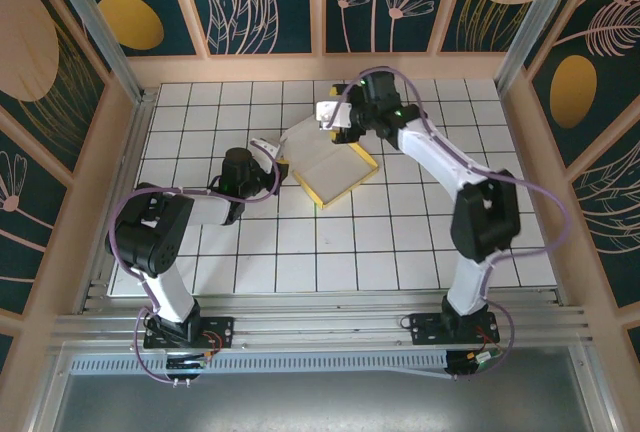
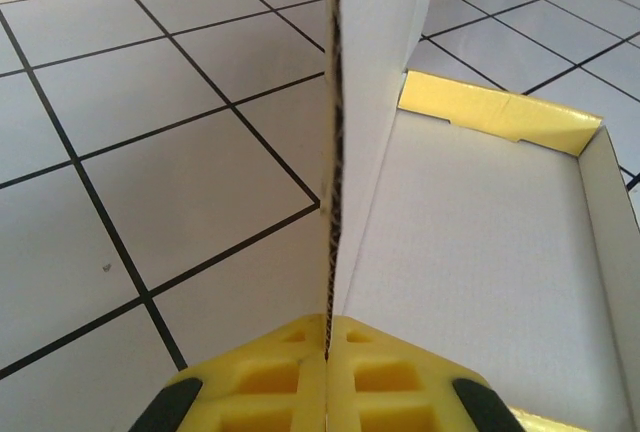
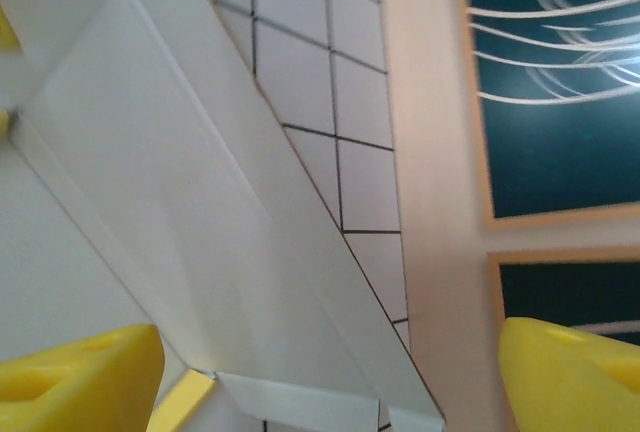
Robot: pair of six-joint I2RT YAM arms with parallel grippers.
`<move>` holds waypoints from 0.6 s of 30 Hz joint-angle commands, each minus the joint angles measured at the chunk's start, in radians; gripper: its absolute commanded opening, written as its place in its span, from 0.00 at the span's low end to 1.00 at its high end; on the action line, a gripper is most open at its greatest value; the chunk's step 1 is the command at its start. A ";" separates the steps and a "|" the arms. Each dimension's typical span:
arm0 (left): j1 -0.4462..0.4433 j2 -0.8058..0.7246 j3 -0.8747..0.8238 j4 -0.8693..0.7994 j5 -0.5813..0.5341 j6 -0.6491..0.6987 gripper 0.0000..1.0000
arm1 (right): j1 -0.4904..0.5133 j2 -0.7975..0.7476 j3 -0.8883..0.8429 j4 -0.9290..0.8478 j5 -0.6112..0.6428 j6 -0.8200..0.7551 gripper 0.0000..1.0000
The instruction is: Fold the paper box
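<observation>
Thin, flat-walled white-and-yellow paper box [image 1: 330,167]

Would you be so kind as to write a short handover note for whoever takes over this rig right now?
Left gripper: shut on a white side flap of the paper box, holding it upright.
Right gripper: open, fingers either side of the far flap, not gripping it.
Box: in the middle of the table, white inside facing up.
Done: at least two low walls stand up, making a shallow tray.
Left: probably fold in the held flap and the far flap, then close the box.
</observation>
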 commanded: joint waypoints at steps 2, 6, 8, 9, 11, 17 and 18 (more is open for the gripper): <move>-0.005 0.024 0.035 0.011 0.038 0.052 0.06 | 0.000 0.165 0.269 -0.260 0.028 -0.237 0.85; -0.004 0.030 0.051 -0.002 0.034 0.067 0.05 | 0.000 0.305 0.487 -0.371 0.020 -0.279 0.83; -0.005 0.034 0.059 -0.008 0.028 0.072 0.05 | -0.003 0.327 0.492 -0.346 0.020 -0.288 0.81; -0.005 0.036 0.069 -0.024 0.021 0.076 0.05 | -0.003 0.335 0.493 -0.348 0.010 -0.289 0.76; -0.004 0.036 0.080 -0.038 0.010 0.082 0.05 | -0.002 0.345 0.500 -0.376 0.002 -0.287 0.64; -0.005 0.032 0.118 -0.048 -0.068 0.037 0.11 | 0.012 0.277 0.389 -0.328 0.021 -0.218 0.22; -0.005 0.039 0.132 -0.054 -0.086 0.030 0.12 | 0.019 0.263 0.367 -0.310 0.043 -0.210 0.16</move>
